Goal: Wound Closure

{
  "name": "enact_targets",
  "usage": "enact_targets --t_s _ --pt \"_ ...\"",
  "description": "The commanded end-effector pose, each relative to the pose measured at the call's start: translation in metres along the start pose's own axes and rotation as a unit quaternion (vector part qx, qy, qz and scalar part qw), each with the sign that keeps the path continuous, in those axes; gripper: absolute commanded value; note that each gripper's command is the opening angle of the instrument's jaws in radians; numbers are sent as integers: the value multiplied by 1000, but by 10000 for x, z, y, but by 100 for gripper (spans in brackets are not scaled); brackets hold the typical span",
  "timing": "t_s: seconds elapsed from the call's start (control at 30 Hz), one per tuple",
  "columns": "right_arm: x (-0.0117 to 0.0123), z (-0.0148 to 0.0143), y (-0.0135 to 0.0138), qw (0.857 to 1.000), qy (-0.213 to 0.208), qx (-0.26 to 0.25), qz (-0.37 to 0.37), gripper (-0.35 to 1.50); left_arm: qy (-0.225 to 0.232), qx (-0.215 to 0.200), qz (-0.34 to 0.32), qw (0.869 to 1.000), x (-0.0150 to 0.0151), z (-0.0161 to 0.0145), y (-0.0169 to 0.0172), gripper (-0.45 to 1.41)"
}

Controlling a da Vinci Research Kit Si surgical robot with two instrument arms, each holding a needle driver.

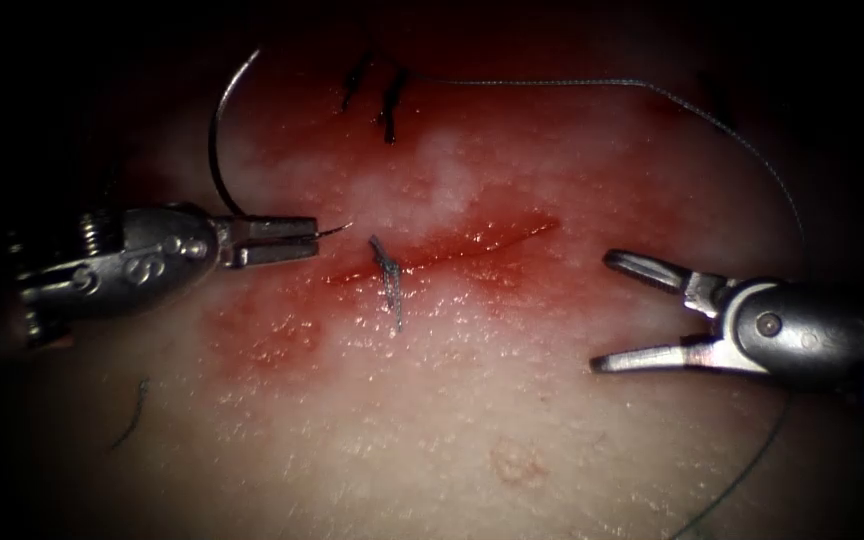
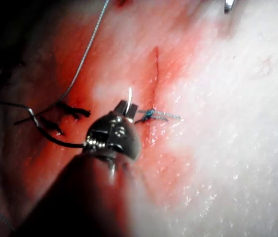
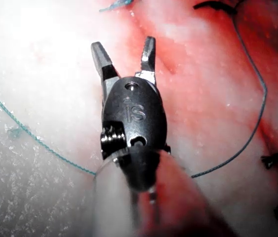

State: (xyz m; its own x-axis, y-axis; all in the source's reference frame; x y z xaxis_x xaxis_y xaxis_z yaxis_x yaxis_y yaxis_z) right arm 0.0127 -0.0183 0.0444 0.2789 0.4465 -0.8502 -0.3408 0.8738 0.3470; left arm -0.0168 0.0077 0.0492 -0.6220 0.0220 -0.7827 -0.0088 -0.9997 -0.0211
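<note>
My left tool [image 1: 310,238] lies at the left end of the cut [image 1: 472,245], jaws shut on the curved needle [image 1: 214,150] close to its point. The short tip pokes out toward the cut, and the rest arcs up and away, free of the tissue [image 1: 472,420]. In the left wrist view the same jaws [image 2: 128,109] grip the needle [image 2: 130,95] beside the cut [image 2: 155,69]. A tied stitch [image 1: 389,282] crosses the cut near its left end. My right tool [image 1: 602,312] hovers right of the cut, open and holding nothing; its spread jaws [image 3: 124,49] also show over the tissue in the right wrist view.
The thread [image 1: 652,88] runs across the far side, bends down on the right and passes behind the right tool. Dark older stitches [image 1: 390,105] sit beyond the cut. Red fluid [image 1: 272,340] stains the tissue around the cut. A loose thread scrap [image 1: 132,410] lies at the near left.
</note>
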Motion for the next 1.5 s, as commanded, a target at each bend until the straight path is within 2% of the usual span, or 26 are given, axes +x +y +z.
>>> enact_targets --t_s 0.03,0.1,0.13,0.27,0.3,0.43,0.63,0.73,0.8,0.97,1.1,1.2,1.27,1.5 --pt "-6 12 0 999 3 14 31 88 16 -7 12 1000 7 17 1 -45" --pt "-7 14 3 998 5 26 59 89 35 -14 24 999 19 28 6 -45" --pt "-7 15 5 997 6 30 76 84 49 -13 38 998 26 36 10 -45" --pt "-8 18 16 992 11 65 103 2 118 -3 76 990 41 61 22 -45" --pt "-8 19 18 992 10 70 109 2 131 0 85 988 42 65 24 -45" --pt "-9 23 26 987 20 85 133 12 175 -2 113 978 43 80 30 -45" --pt "-5 29 35 969 51 88 223 51 216 3 133 967 39 90 33 -45" --pt "-2 35 36 954 66 92 279 98 245 23 136 960 38 92 33 -45" --pt "0 39 36 946 70 94 302 111 262 32 138 954 38 92 33 -45" --pt "2 49 36 928 73 119 345 98 288 43 144 946 37 91 33 -45" --pt "4 60 38 912 81 126 383 106 302 49 153 940 38 88 34 -45" --pt "6 67 39 901 81 137 403 104 315 46 165 934 39 87 35 -45" --pt "8 73 40 892 78 146 421 111 323 44 170 930 39 86 36 -45" --pt "12 87 35 868 84 180 455 113 352 39 187 916 40 86 38 -45"
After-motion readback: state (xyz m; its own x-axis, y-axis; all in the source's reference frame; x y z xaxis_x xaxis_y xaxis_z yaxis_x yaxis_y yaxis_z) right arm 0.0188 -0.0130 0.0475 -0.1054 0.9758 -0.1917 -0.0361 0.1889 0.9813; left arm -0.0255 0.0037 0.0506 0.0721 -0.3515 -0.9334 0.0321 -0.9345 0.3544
